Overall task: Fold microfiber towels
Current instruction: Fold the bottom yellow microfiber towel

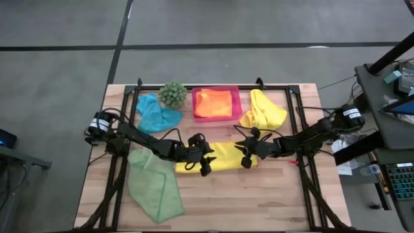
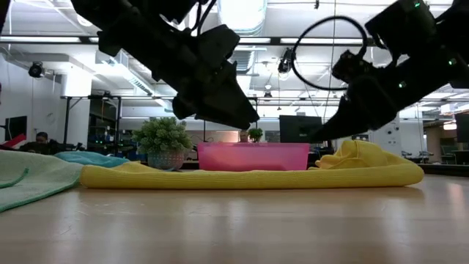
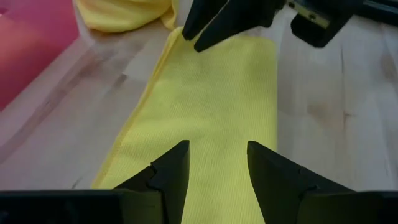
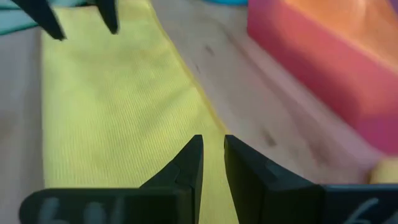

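Observation:
A yellow towel, folded into a long strip, lies flat on the table's middle. My left gripper hovers open above the strip's left end. My right gripper hovers above the strip's far edge near its right end, with only a narrow gap between its fingers and nothing in it. In the low view both grippers stand clear above the towel. A second yellow towel lies crumpled at the far right, a teal one at the far left and a light green one at the near left.
A pink tray at the far middle holds an orange towel. A small spiky green plant stands between the tray and the teal towel. Bare wood shows along the table's near edge and near right.

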Controlling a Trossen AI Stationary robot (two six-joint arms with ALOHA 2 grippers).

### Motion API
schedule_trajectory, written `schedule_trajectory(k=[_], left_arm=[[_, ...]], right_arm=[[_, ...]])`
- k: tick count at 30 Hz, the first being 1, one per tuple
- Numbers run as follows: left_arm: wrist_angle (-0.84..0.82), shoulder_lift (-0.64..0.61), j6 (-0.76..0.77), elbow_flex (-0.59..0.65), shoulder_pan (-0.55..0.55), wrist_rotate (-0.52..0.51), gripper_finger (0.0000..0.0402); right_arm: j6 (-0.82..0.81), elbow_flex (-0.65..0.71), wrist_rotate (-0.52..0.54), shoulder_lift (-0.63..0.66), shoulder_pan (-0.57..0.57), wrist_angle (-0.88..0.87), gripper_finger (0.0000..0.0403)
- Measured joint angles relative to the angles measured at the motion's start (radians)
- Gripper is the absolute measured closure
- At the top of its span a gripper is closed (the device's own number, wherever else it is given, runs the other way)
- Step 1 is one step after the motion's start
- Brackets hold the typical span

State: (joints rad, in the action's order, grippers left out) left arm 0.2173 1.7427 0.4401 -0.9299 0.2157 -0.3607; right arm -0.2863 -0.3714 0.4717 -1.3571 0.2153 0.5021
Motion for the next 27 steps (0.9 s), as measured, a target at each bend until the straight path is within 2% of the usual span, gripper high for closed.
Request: schedule_trajectory(k=[6,27], left_arm=[[0.001,0.000,0.024,0.002,0.001,0.000,0.0256],[0.000,0.005,0.020,0.003,0.000,-0.005,0.0256]], right_arm=[[-0.110,-0.001,0.000,-0.034,0.000,0.004,0.0346],[-0.125,-0.002,-0.001,-0.008,0.000,-0.002,0.0346]])
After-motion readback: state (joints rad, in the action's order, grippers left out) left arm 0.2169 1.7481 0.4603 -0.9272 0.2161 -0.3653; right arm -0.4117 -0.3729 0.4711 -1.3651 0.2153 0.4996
